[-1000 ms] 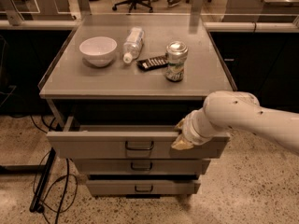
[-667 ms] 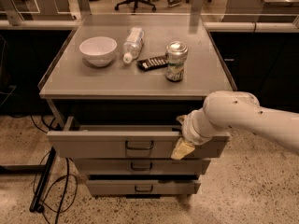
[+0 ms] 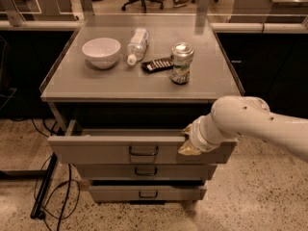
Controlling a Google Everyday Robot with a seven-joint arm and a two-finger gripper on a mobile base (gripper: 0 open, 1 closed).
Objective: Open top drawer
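Note:
The top drawer (image 3: 96,148) is the widest of three grey drawers under the table and has a dark U-shaped handle (image 3: 143,151) at its centre. It stands pulled out toward me, with its front well clear of the two narrower drawers below. My gripper (image 3: 188,143) is at the right part of the drawer front, at its upper edge. The white arm (image 3: 250,124) reaches in from the right and hides most of the gripper.
On the grey table top (image 3: 72,81) are a white bowl (image 3: 101,51), a lying plastic bottle (image 3: 136,44), a dark flat bar (image 3: 157,64) and a can (image 3: 182,63). Two smaller drawers (image 3: 144,171) sit below. Cables (image 3: 53,186) lie on the floor at left.
The gripper has shifted slightly along the right part of the drawer front. The drawer stays pulled out about as far as before.

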